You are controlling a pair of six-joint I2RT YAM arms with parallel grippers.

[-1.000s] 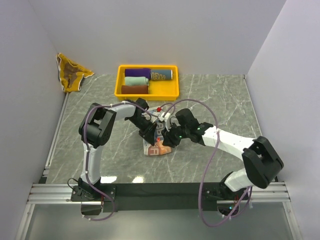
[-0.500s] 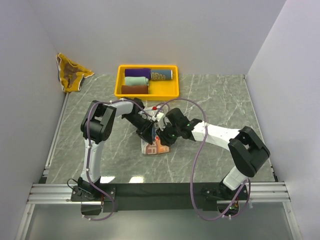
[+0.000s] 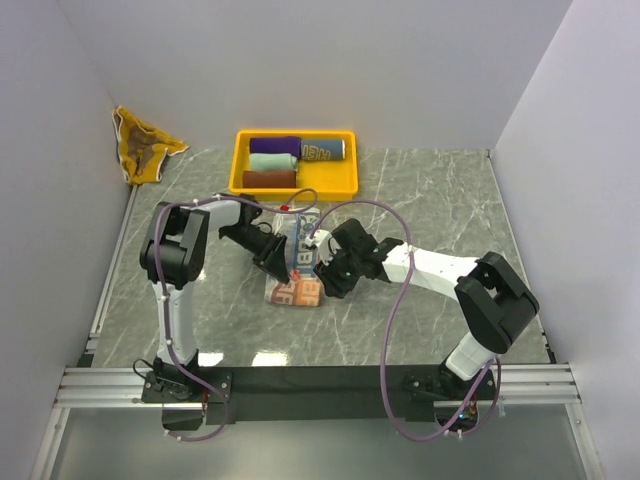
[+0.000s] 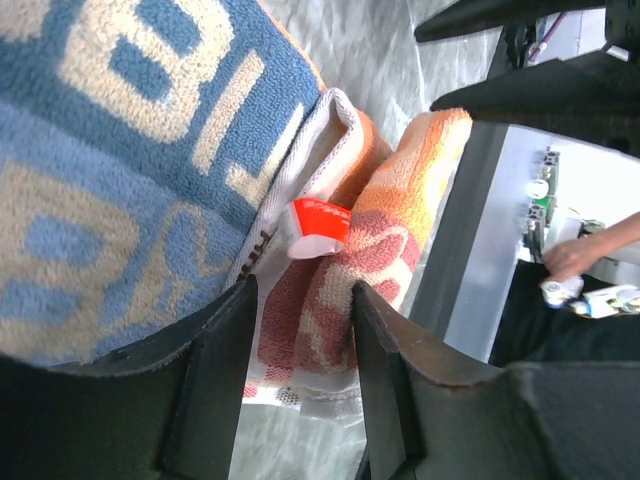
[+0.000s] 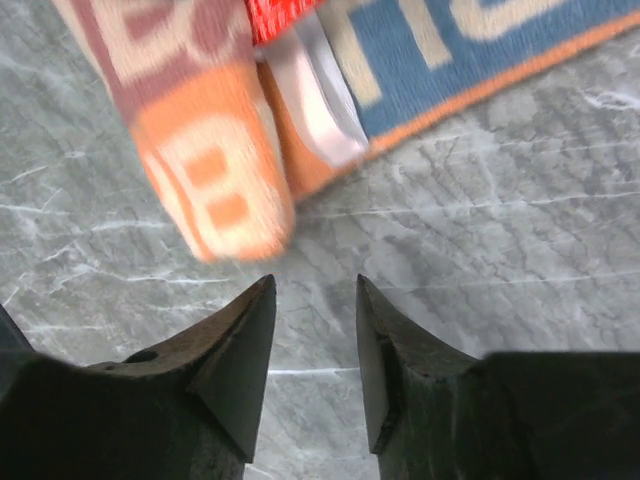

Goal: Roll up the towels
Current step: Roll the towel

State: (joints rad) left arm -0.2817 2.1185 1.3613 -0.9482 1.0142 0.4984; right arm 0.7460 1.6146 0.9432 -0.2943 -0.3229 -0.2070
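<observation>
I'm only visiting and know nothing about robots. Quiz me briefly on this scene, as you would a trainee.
1. How many rolled towels lie in the yellow tray?
2. True or false: the right gripper is holding the blue and orange towel.
3. Where is the crumpled yellow-brown towel? A in the tray; B far left corner; C at the near edge.
Key: 1. four; 2. false, its jaws stand open and empty; 3. B.
</observation>
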